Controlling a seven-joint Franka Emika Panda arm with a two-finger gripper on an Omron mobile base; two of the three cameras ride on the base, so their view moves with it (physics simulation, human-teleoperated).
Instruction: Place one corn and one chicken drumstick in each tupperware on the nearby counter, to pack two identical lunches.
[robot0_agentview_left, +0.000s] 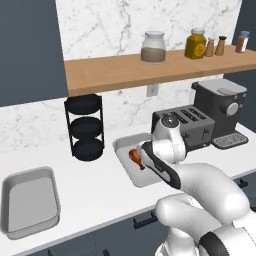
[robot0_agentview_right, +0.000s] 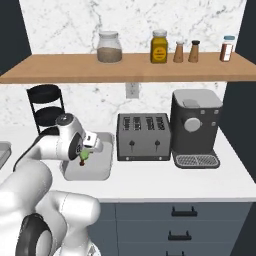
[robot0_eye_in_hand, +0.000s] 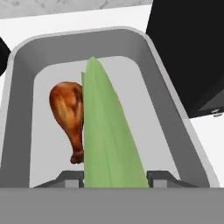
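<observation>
My gripper (robot0_eye_in_hand: 114, 178) is shut on the pale green corn (robot0_eye_in_hand: 109, 131), whose husked tip points away from the hand. The corn hangs just above a light-grey tupperware (robot0_eye_in_hand: 17, 109) that stands on the white counter (robot0_agentview_left: 100, 190) beside the toaster. In that tupperware (robot0_agentview_left: 125, 144) lies a chicken drumstick (robot0_eye_in_hand: 68, 113), bone end toward the hand, to the left of the corn. From the right base view only a small green bit of the corn (robot0_agentview_right: 84, 156) shows under the hand, over the tupperware (robot0_agentview_right: 97, 170). A second tupperware (robot0_agentview_left: 30, 200) sits empty at the counter's left front.
A grey toaster (robot0_agentview_left: 187, 125) stands right of the near tupperware, with a coffee machine (robot0_agentview_left: 220, 107) beyond it. A black three-tier rack (robot0_agentview_left: 86, 127) stands behind and left. The wooden shelf (robot0_agentview_left: 125, 70) with jars overhangs the back wall.
</observation>
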